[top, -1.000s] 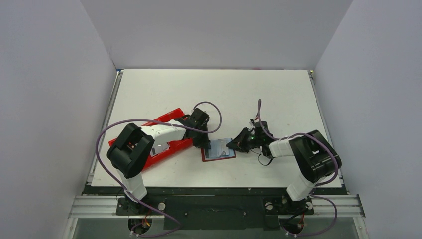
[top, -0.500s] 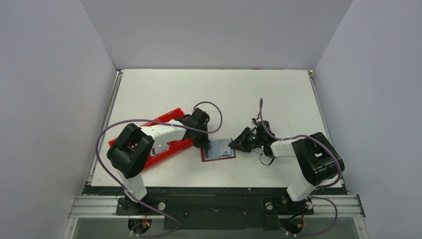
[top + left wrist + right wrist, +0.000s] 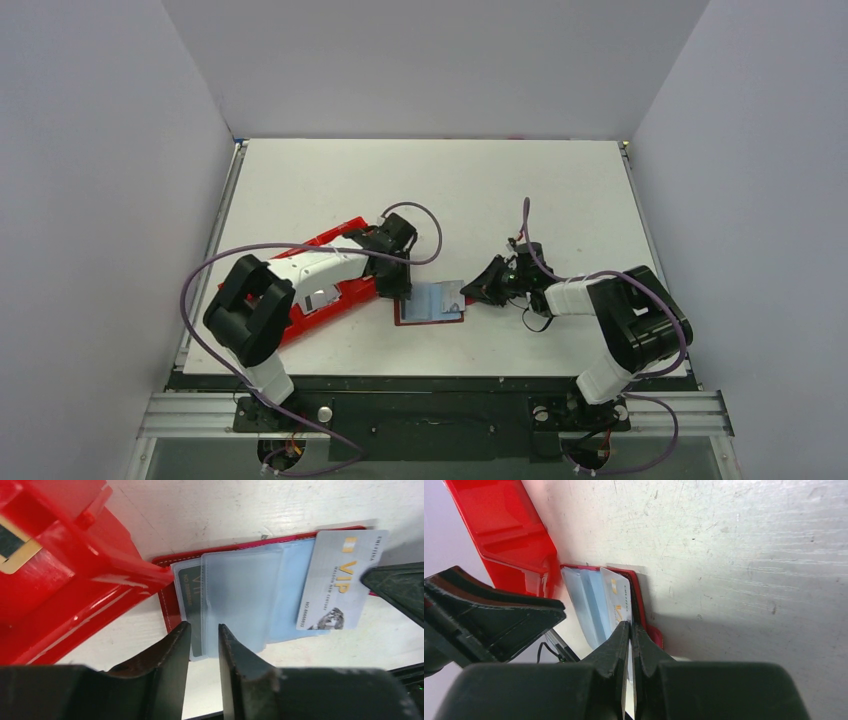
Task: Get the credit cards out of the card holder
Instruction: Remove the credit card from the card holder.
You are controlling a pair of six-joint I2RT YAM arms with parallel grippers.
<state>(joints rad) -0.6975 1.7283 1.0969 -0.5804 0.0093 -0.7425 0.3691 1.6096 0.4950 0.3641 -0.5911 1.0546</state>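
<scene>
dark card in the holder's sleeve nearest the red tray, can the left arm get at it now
Probably yes: the left tool, slightly open, hovers at the near end of the dark card with nothing between. The red tray crowds one side, which may hamper the grip.

Leftward, tray (image 3: 65,575) blocks card holder (image 3: 245,595) (far side free).

card holder (image 3: 425,306): shifted left; left hand (image 3: 204,630): jaws parted slightly
</scene>
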